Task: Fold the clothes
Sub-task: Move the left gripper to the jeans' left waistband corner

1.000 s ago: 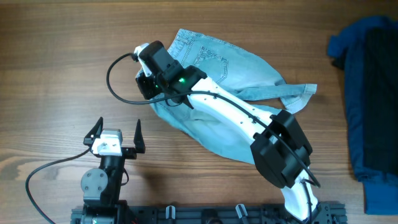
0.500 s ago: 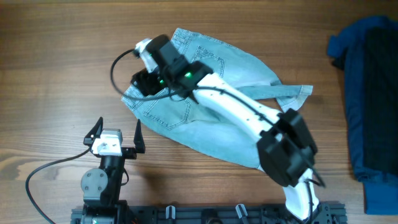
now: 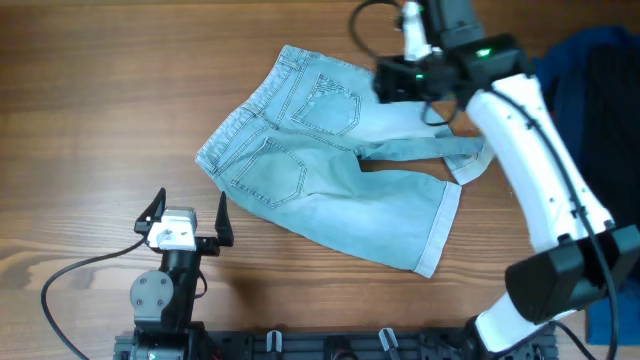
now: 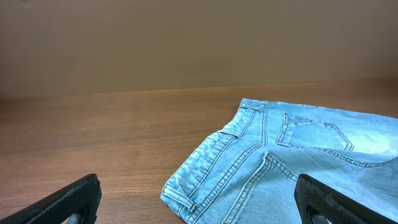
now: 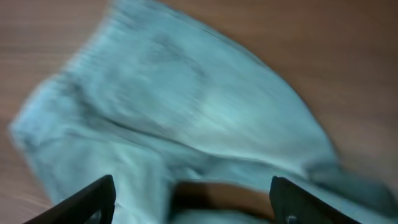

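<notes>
the denim shorts (image 3: 330, 165) lie spread on the wooden surface (image 3: 90, 90), back side up, with both stitched back pockets showing. the waistband forms their upper-left edge and the cuffed hems point to the lower right. the nearer leg lies flat; the farther leg is mostly flat, with its inner edge and hem folded over.

the left end effector (image 3: 190, 202) rests just off the waistband corner of the shorts, apart from the cloth, its fingers spread wide and holding nothing. in the left wrist view that same end effector (image 4: 199, 205) frames the waistband and pockets of the shorts (image 4: 280, 165).

the right end effector (image 3: 392, 80) hangs over the upper right part of the shorts, by the farther leg. its wrist view is blurred, but the fingers (image 5: 93, 196) stand wide apart with the denim (image 5: 186, 106) below them; whether they touch it cannot be told.

well to the right of the shorts lie a dark blue garment (image 3: 560, 70) and a black cloth (image 3: 612, 170) on it.
</notes>
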`<state>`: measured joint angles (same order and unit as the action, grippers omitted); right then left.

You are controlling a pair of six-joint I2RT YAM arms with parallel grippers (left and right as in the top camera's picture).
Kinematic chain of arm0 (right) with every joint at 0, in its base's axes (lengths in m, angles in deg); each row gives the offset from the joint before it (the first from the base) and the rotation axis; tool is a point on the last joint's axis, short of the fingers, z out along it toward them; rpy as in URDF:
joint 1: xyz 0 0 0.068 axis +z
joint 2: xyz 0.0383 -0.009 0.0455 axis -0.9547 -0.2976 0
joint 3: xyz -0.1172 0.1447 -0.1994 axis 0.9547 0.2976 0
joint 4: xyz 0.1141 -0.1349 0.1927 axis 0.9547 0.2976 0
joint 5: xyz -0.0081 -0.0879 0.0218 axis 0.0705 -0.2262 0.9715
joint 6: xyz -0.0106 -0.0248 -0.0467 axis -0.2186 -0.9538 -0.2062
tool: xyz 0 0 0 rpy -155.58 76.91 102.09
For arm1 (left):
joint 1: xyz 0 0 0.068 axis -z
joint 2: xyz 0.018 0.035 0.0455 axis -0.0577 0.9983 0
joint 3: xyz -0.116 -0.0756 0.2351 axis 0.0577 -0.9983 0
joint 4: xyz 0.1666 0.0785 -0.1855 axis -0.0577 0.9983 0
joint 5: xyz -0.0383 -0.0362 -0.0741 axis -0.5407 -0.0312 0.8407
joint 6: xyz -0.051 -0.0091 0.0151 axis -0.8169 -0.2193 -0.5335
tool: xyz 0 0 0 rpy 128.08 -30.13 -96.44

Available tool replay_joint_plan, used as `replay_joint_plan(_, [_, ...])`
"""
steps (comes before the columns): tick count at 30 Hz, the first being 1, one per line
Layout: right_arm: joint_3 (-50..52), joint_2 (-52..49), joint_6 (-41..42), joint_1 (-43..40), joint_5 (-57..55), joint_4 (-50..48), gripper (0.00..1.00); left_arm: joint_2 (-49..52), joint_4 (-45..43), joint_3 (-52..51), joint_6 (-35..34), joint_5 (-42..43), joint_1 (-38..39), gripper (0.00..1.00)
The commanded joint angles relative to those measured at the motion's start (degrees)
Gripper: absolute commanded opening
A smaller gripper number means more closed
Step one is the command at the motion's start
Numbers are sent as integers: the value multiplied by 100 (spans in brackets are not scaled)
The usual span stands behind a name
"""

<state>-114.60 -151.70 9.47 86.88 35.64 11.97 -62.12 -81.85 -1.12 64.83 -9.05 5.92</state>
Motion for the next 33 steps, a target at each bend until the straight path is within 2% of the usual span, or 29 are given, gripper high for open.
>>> replay_joint_plan(1, [26,-262,-39,-529,-61,92,73,-42,2,-35,85,87,-39,100])
replay_joint_plan(3, [44,-372,-37,-710,-59,81,63,-42,2,-35,87,87,-39,100])
replay_joint_plan(8, [179,-680,-35,-1027,-59,72,16,-42,2,-35,59,111,-37,100])
replay_joint_plan(10, [262,-780,-35,-1067,-59,48,5,-39,2,-35,-57,133,-37,100])
replay_joint_plan(13, [439,-855,-35,-1069,-61,22,4,-39,-24,-35,-404,337,-37,100])
replay_joint_plan(16, [623,-857,-133,-1069,-59,50,4,-39,-216,-31,-411,1641,-37,100])
replay_joint_plan(18, [660,-857,-192,-1069,-61,149,4,-39,-232,11,-433,2199,-37,100])
replay_joint_plan(21, [660,-857,-350,-1069,33,422,4,68,28,319,-826,2216,-39,100])
replay_joint_plan(24, [660,-857,-387,-1069,334,531,4,431,413,874,-859,2092,-39,100])
replay_joint_plan(27, [660,-857,-750,-1067,1014,675,4,1154,822,1591,-855,1926,-39,100])
replay_joint_plan(28, [660,-857,-855,-1060,1217,776,4,1725,1067,2063,-817,1902,-39,100])
replay_joint_plan(33, [660,-857,-925,-1040,1163,898,4,3836,2006,3679,-645,1882,-39,100])
